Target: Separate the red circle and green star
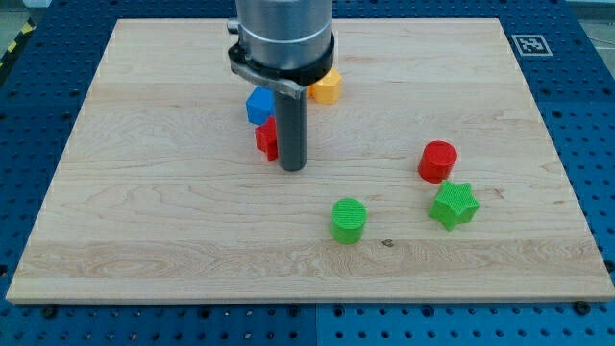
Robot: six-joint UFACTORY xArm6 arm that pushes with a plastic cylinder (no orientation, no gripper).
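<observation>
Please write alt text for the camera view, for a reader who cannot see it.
My tip rests beside a red block, far left of the red circle and green star, which sit close together. A green cylinder, blue block and orange block also lie on the wooden board.

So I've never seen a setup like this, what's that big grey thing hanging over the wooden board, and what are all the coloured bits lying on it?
There is one picture, from a camera looking down at a light wooden board. The grey cylinder is the end of a robot arm. It has no hand and holds nothing: it ends in a dark rod, and my tip slides across the board to push blocks. The tip sits beside a small red block, with a blue block and an orange block just above. Toward the view's right lie a red circle and a green star, close together, and a green round block lies left of them.
</observation>
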